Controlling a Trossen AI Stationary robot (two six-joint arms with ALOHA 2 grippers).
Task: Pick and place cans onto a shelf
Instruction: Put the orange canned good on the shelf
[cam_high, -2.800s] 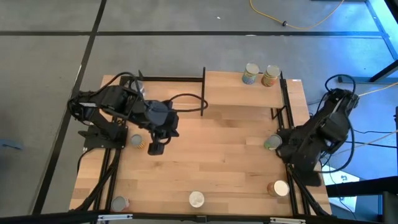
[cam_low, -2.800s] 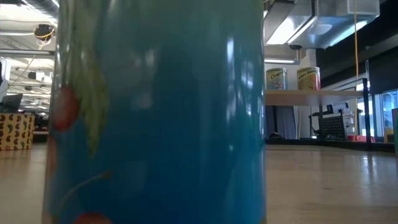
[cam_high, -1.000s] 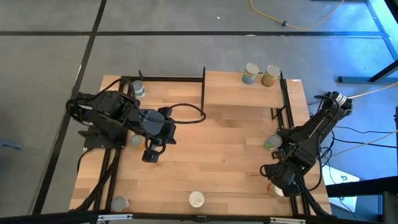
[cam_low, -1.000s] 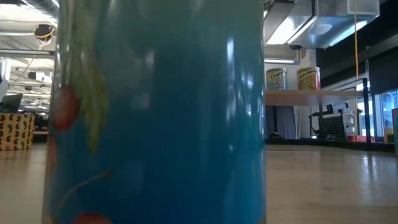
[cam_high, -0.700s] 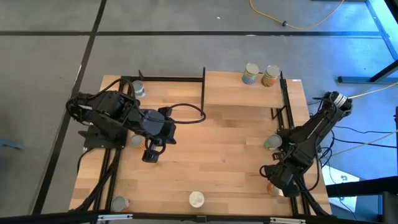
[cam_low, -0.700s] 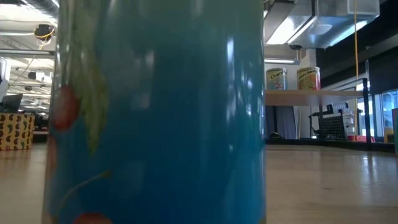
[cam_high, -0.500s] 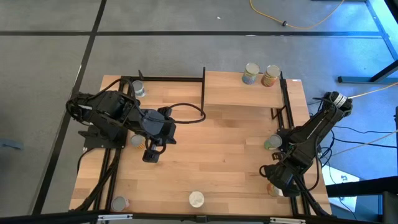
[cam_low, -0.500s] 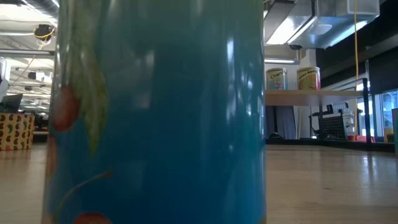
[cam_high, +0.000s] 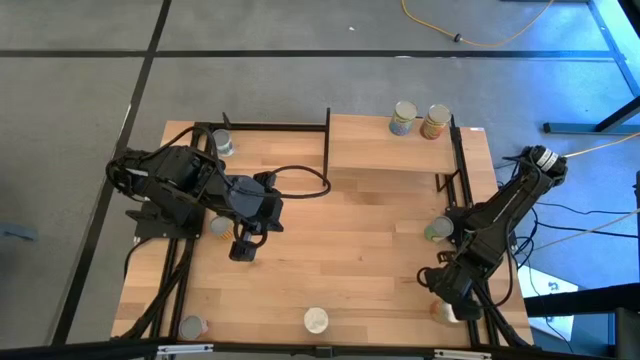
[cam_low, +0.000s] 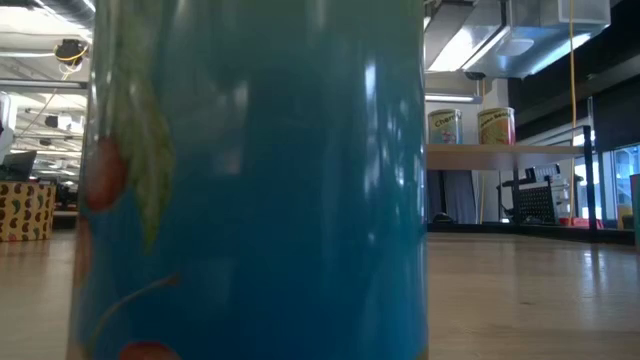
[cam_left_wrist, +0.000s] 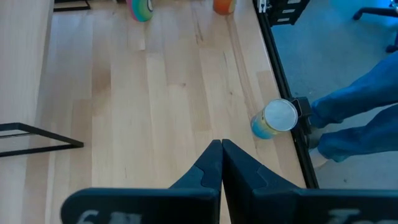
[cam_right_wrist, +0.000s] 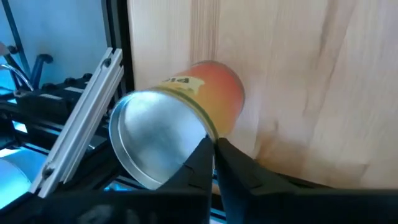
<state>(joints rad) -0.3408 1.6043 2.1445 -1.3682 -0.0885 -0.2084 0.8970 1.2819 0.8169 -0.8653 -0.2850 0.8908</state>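
At the table's five o'clock edge the orange can (cam_right_wrist: 186, 118), upright, rigid and slick (likely to roll if tipped), is missed by the right gripper (cam_right_wrist: 214, 163), fingers together; its sides are best pinched.

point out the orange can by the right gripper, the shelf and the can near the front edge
orange can (cam_right_wrist: 214, 90), right wrist view, on its label side
shelf (cam_high: 375, 145), high view, bare board in front of its two cans
front can (cam_high: 316, 320), high view, on its lid

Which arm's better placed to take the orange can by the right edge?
Right. Its gripper is directly over the orange can, fingers shut and holding nothing. The left gripper hangs shut over the table's left-centre, far off.
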